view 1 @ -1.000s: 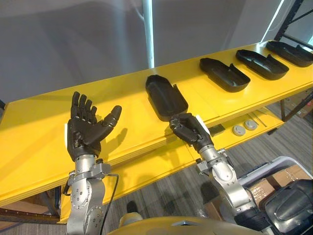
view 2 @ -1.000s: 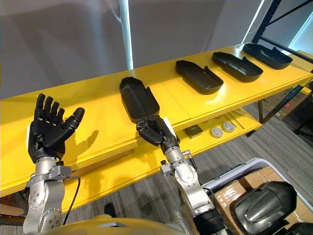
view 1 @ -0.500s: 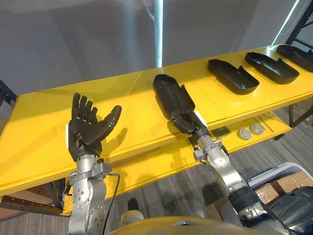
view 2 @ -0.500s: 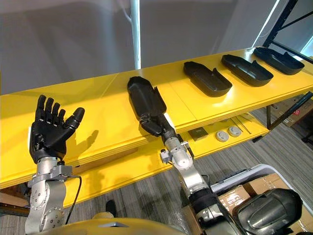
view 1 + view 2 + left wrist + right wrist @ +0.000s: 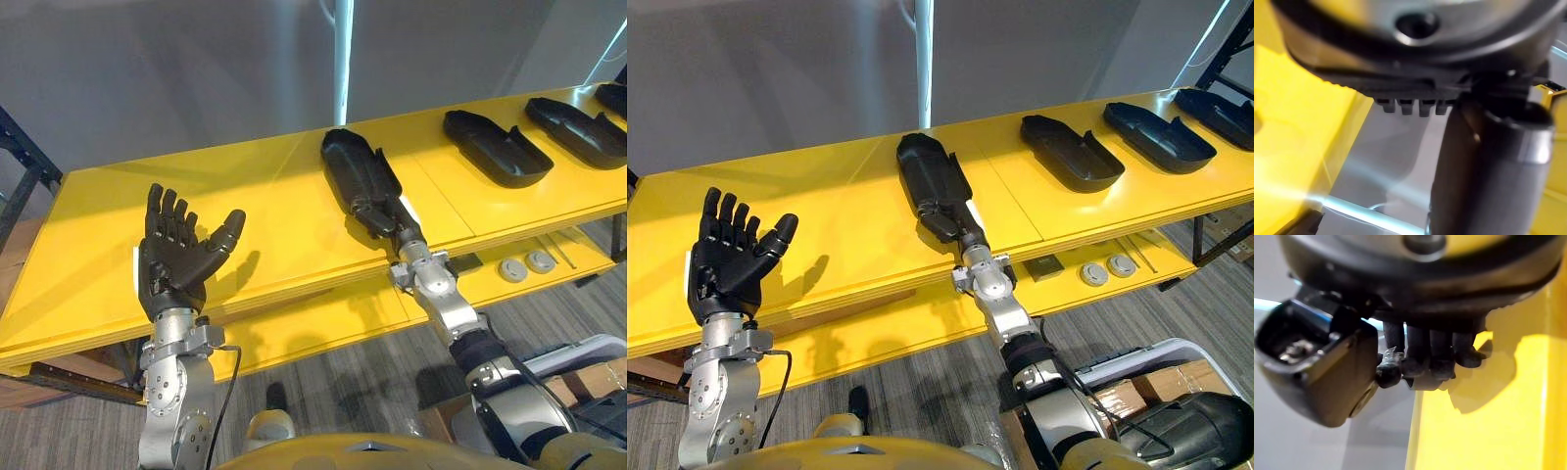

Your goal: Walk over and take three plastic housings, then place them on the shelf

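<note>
The right hand (image 5: 384,217) gripped the near end of a black housing (image 5: 355,168) on the yellow shelf (image 5: 245,186) (its wrist view showed fingers (image 5: 1418,345) curled toward the thumb). The left hand (image 5: 174,262) was raised, fingers spread. Four housings lay in a row, the farthest housing (image 5: 1220,104) partly out of the right eye view.

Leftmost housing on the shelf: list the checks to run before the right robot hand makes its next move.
1. Leftmost housing lying on the shelf: ok, it rests open side up on the yellow top.
2. Right robot hand clear of it: not ok, fingers curled on its near end.
3. Near end's margin to the shelf's front edge: cannot tell, the hand covers it.
4. Gap to the next housing: ok, bare shelf between them.
5. Left robot hand free: ok, open, raised over the shelf's left part, holding nothing.
</note>
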Controlling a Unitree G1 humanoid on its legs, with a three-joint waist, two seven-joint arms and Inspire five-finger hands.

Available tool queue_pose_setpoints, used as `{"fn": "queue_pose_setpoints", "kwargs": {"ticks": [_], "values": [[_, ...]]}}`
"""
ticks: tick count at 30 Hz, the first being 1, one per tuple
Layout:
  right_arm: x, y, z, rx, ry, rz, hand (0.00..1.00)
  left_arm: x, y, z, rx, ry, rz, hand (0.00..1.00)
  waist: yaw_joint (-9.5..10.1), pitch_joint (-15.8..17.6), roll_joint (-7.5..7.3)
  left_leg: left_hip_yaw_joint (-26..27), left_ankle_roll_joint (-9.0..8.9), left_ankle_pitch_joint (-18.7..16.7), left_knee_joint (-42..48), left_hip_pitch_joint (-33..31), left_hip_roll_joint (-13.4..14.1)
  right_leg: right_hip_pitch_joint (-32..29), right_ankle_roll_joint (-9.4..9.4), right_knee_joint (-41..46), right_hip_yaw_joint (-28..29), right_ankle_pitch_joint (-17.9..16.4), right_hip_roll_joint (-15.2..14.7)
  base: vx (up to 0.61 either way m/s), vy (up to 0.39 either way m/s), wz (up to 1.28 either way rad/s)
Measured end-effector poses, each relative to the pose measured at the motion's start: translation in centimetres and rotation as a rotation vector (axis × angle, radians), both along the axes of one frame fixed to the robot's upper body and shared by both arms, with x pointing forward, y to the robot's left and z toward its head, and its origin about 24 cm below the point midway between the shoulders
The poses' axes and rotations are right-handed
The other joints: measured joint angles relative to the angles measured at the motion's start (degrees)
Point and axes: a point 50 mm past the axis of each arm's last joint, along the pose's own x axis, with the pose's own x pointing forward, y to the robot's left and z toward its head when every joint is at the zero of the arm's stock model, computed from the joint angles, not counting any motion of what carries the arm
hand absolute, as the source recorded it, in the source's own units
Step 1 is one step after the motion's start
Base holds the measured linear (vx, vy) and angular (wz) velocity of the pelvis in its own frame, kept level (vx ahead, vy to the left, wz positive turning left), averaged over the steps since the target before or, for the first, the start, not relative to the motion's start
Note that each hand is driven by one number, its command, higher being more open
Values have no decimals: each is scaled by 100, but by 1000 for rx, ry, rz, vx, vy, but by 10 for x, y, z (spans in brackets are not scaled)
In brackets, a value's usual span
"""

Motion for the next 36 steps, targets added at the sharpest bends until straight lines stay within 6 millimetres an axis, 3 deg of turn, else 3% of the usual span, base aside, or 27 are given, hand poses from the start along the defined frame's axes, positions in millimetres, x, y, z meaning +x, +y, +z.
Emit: {"fn": "queue_pose_setpoints", "kwargs": {"ticks": [9,11,14,16,19,20,23,28,34,36], "values": [[6,1,7,15,-15,-2,0,1,0,1,1,-4,-5,100,-3,121,19,-8,-37,-32,-4,5,7,-18,-9,57,-4,-32,-10,-9,-5,-1],[-3,3,11,64,-44,7,0,0,-1,1,1,-7,-6,100,15,128,18,25,-45,-42,-3,-9,13,-69,-12,47,42,-35,-10,-7,-15,-10],[-41,18,27,177,-153,74,0,0,1,1,2,-14,2,100,-55,143,2,162,-43,-55,3,15,19,-107,10,9,156,-15,-10,47,-28,-21],[-65,27,41,243,-218,124,0,0,2,3,1,-27,16,100,-214,159,-48,341,-61,-81,3,140,32,-97,58,-43,328,18,-9,59,-35,-37],[-86,19,57,273,-298,111,0,3,2,7,1,-51,18,100,-396,185,-135,556,-106,-156,2,282,68,-111,57,-59,543,19,8,39,-25,-37],[-89,15,59,277,-308,98,100,4,2,8,0,-57,18,100,-434,179,-152,597,-110,-167,2,298,79,-119,56,-67,571,21,14,33,-26,-30],[-102,-8,60,270,-332,-2,100,4,1,15,0,-88,17,100,-525,145,-217,831,-131,-222,2,380,112,-196,45,-128,806,68,42,28,-11,-36],[-123,-51,41,344,-260,-238,100,-2,0,39,99,-199,65,100,-752,124,-221,1199,-155,-308,3,502,122,-280,50,-250,1163,189,59,43,2,-37],[-154,-85,23,450,-253,-533,100,1,-6,59,143,-360,117,100,-994,91,-223,1861,-235,-451,4,841,190,-458,34,-260,1794,243,131,18,8,-56],[-168,-96,17,457,-233,-623,100,5,-14,66,154,-405,100,100,-1179,69,-225,2206,-266,-507,5,988,213,-547,17,-301,2106,311,182,23,16,-83]]}}
